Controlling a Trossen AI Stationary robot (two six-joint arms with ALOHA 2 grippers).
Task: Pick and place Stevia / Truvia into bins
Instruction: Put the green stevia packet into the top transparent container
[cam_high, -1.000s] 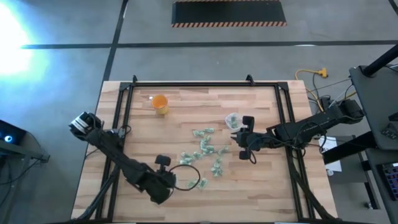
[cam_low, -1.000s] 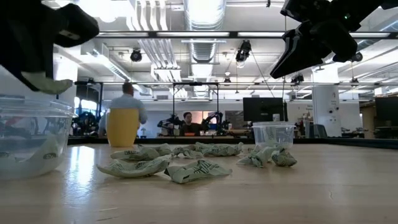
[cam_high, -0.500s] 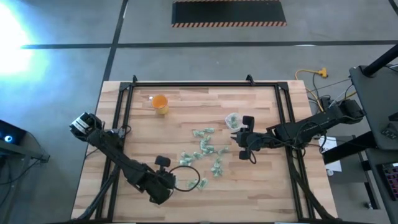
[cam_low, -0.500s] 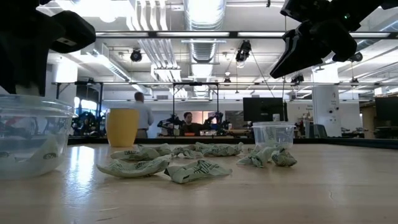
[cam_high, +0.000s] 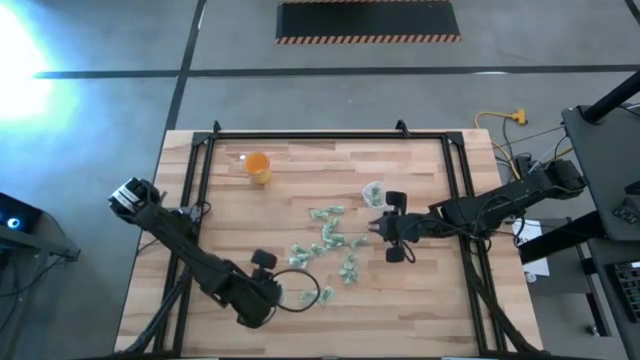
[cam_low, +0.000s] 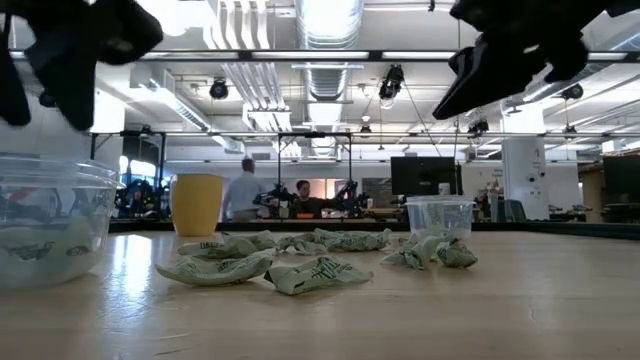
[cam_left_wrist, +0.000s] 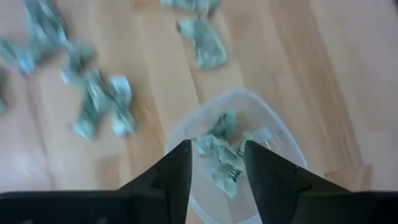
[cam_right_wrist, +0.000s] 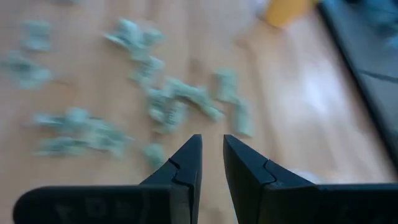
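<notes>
Pale green Stevia / Truvia sachets (cam_high: 335, 245) lie loose on the middle of the wooden table (cam_high: 430, 300). One clear bin (cam_high: 303, 284) stands near the front edge with sachets (cam_left_wrist: 219, 148) lying in it. My left gripper (cam_left_wrist: 216, 163) hangs open just above that bin's rim (cam_left_wrist: 249, 94), with nothing between its fingers. The second clear bin (cam_high: 374, 192) stands farther back on the right with sachets in it. My right gripper (cam_high: 378, 229) hovers beside it over the loose sachets. Its fingers (cam_right_wrist: 212, 152) stand slightly apart with nothing between them.
An orange cup (cam_high: 258, 167) stands at the far left of the table. Black frame rails (cam_high: 196, 200) run along the table's left, right and far sides. In the low view people move about in the room behind the table.
My left gripper has opened over the near bin and let go of a pale green sachet, which has dropped into the bin. The gripper has then risen a little. My right gripper has swung slightly toward the loose sachets while its arm has stayed in place.
</notes>
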